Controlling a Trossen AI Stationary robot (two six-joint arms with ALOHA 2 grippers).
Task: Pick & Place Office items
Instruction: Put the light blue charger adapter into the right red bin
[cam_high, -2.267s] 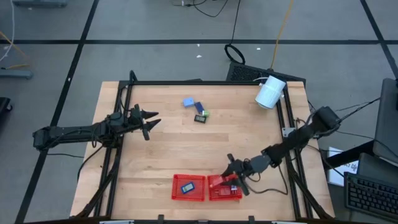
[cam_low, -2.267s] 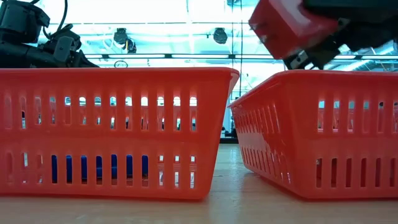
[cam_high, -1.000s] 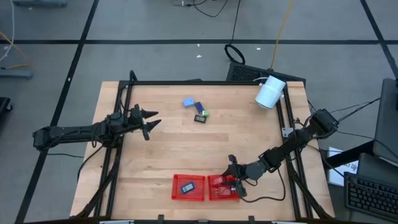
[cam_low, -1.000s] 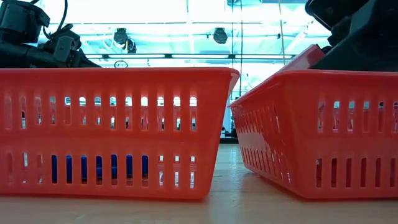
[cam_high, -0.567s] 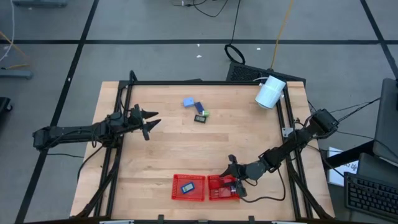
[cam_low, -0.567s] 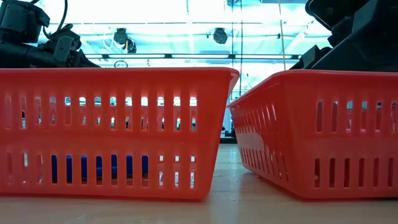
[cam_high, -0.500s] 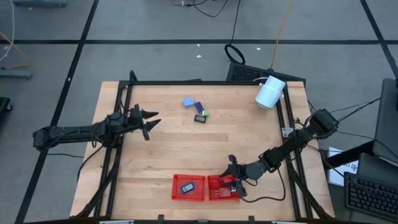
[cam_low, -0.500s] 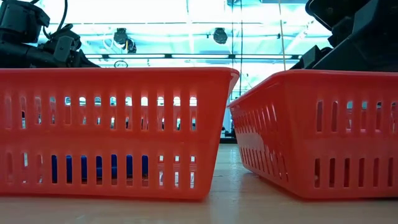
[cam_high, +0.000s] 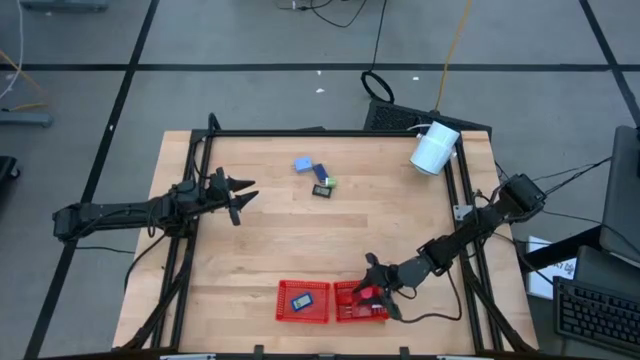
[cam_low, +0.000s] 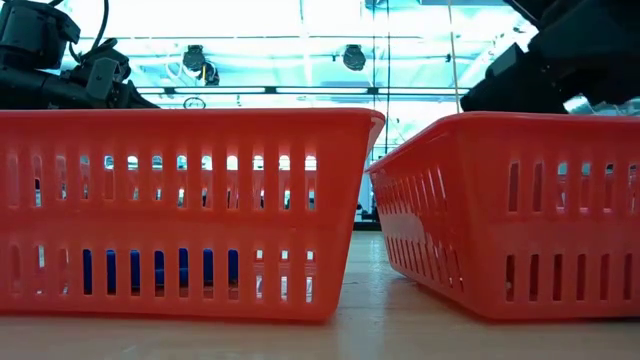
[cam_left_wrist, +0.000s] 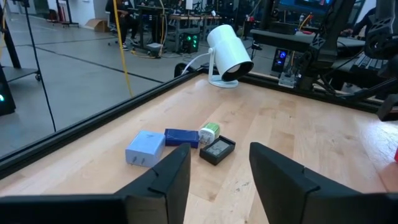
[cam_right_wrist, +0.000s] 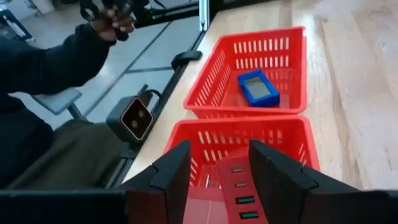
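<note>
Compared with a second ago, the right gripper (cam_high: 376, 297) is seen lifted a little above the right red basket (cam_high: 344, 311), and the red block (cam_right_wrist: 233, 191) is now left lying inside that basket. The red block is a long flat piece with a row of small ports along its top; its long axis runs along the line between the right fingers (cam_right_wrist: 169, 172), from the near wall toward the far wall. The right fingers are spread apart on either side of it, gripping nothing.

A dark blue item (cam_right_wrist: 259, 86) is laid flat in the left red basket (cam_high: 302, 300), which stands just beside the right one, their walls nearly touching. At the far side of the tabletop (cam_high: 300, 240) a light blue block (cam_left_wrist: 145, 147), a dark blue bar (cam_left_wrist: 181, 137), a green piece (cam_left_wrist: 209, 131) and a black block (cam_left_wrist: 217, 149) are clustered close together; the bar's long axis runs from the light blue block toward the green piece. A white cylinder (cam_high: 435, 148) is set at the far right corner.

The left gripper (cam_high: 240, 195) is held at the left edge, well apart from the cluster, its fingers part open and empty. A person's sleeve (cam_right_wrist: 46, 59) is visible beyond the tabletop.
</note>
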